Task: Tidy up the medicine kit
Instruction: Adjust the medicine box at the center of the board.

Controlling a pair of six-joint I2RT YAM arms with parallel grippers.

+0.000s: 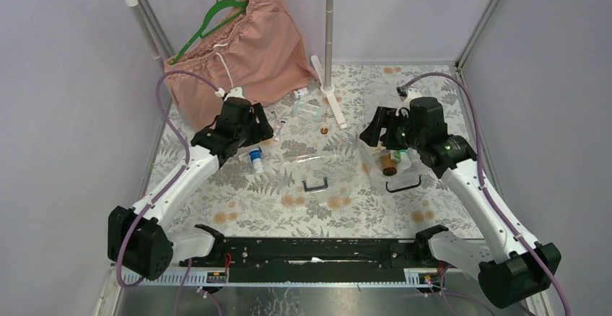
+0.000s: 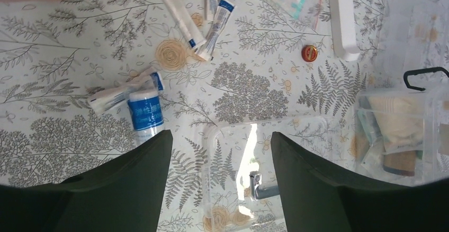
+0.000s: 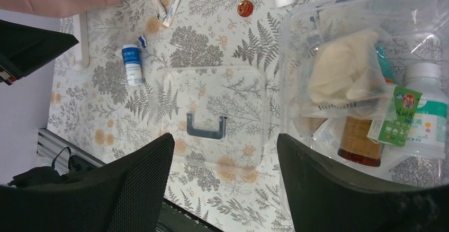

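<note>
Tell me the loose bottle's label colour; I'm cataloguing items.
The bottle's label is blue, clearest in the left wrist view.

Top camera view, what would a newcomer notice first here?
The pink shorts on a green hanger at the back left stand out most against the floral table. Next comes the clear box under the right arm, holding bottles. Its lid lies flat at the table's centre, just left of it.
</note>
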